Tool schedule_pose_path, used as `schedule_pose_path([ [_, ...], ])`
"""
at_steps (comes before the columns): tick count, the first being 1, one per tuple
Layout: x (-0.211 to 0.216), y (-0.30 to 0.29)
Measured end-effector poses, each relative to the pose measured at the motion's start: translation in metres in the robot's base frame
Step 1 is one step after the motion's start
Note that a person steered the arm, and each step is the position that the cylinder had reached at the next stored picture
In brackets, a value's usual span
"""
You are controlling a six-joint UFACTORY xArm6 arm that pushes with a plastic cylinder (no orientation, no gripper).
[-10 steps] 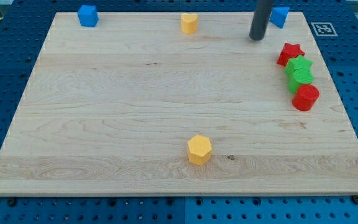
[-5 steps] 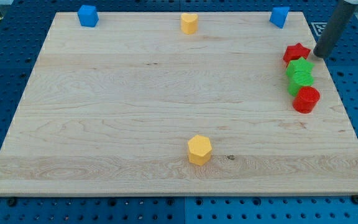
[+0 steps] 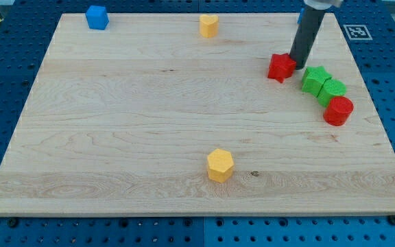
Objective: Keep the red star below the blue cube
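Observation:
The red star [image 3: 280, 67] lies on the wooden board [image 3: 149, 116] at the upper right. My tip [image 3: 298, 64] touches the star's right side. A blue cube [image 3: 97, 17] sits at the board's top left corner. A second blue block at the top right is almost wholly hidden behind my rod; only a sliver [image 3: 299, 14] shows, above and to the right of the star.
A green star [image 3: 314, 79], a green block [image 3: 332, 90] and a red cylinder [image 3: 338, 110] form a touching row to the right of the red star. A yellow heart [image 3: 209, 25] sits at top middle. A yellow hexagon [image 3: 220, 165] sits at bottom middle.
My tip swung from top right to the red star's right side, then swept left and pushed the star left, away from the green blocks. The green star shifted slightly left.

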State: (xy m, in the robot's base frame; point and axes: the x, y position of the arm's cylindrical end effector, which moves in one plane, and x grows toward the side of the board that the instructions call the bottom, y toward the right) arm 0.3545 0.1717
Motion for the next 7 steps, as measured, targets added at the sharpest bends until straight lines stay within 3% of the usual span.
schedule_pose_path([
  [4, 0.002, -0.034],
  [7, 0.047, -0.076],
])
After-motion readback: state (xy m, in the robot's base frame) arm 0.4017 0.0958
